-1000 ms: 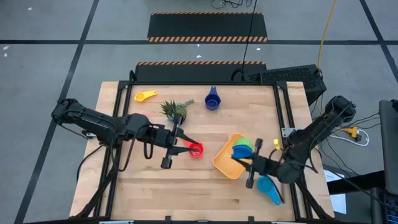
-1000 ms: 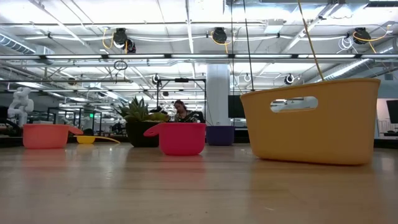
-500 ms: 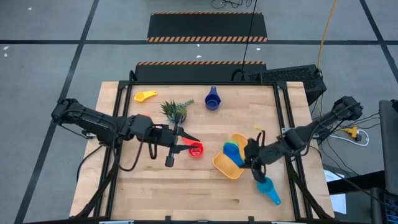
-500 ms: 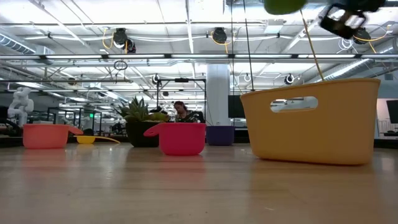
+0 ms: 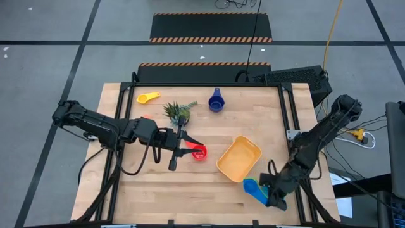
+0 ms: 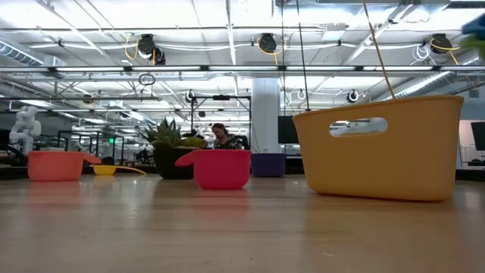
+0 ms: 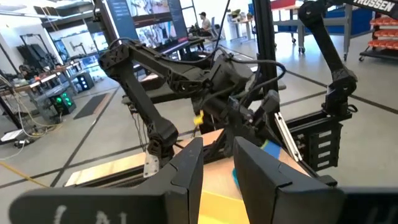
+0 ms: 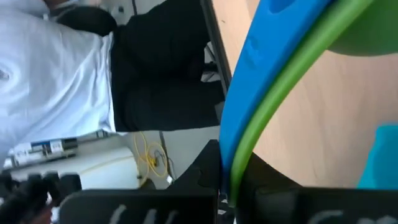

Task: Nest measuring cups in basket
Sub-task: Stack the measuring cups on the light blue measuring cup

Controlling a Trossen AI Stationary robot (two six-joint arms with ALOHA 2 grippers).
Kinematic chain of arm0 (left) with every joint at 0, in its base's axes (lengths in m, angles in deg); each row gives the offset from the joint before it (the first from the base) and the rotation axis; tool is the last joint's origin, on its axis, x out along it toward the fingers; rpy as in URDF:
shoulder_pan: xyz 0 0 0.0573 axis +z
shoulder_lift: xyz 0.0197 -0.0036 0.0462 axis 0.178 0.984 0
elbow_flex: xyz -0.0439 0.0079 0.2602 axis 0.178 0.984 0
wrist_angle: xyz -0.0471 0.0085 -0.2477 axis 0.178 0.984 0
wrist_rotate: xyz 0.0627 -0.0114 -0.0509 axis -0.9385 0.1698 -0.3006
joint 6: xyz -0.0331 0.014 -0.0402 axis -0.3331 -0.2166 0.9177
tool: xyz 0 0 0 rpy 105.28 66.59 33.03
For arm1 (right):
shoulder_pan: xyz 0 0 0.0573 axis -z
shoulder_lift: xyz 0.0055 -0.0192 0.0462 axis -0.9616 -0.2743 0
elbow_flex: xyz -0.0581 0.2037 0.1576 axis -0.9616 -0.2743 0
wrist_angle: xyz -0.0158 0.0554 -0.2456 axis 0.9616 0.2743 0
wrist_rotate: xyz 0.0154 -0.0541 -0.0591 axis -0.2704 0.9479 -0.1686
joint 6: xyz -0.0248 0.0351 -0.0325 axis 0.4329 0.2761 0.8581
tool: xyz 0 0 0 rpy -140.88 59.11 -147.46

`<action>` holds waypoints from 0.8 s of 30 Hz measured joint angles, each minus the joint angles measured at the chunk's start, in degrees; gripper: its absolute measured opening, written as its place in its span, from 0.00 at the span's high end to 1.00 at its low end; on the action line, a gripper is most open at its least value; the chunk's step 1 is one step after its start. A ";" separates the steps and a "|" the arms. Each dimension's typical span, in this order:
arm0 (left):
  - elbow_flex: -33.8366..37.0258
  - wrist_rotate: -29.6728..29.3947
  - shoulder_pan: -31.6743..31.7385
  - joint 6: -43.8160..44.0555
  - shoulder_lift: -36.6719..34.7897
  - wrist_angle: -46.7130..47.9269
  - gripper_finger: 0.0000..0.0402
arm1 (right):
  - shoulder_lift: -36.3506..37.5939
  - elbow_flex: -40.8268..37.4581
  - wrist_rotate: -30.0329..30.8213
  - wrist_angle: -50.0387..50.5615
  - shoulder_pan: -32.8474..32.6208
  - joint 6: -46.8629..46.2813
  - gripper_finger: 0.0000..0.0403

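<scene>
Right gripper [image 5: 273, 193], clamped on seemingly nested blue-green cups [image 8: 273, 93], hovers at basket's [image 5: 239, 158] five o'clock; next: set them on the table.

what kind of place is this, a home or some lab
Most likely a robotics lab or workshop, not a home. The wooden table stands on a grey floor with hazard-striped mats, the low view shows industrial ceiling lights, and other robot arms stand nearby.

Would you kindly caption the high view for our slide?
Left tool hovers over the red cup; right tool carries blue cups beside the empty basket.
</scene>
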 joint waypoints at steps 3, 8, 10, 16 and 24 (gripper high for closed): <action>0.00 0.00 0.00 -0.02 0.00 0.47 0.77 | 1.62 -2.67 5.09 -1.74 -4.61 -6.00 1.00; 0.00 0.00 0.00 -0.04 0.00 0.44 0.77 | 2.46 -8.60 13.90 -10.60 -11.56 -14.77 1.00; 0.00 -0.02 0.00 -0.07 0.00 0.44 0.77 | 2.39 -10.34 16.48 -13.16 -13.67 -17.44 1.00; 0.00 0.00 0.00 -0.07 0.00 0.66 0.77 | 2.39 -12.40 20.56 -13.93 -18.99 -23.08 1.00; 0.00 0.00 0.00 -0.02 0.00 0.74 0.77 | 2.39 -14.04 25.99 -14.02 -23.27 -27.44 1.00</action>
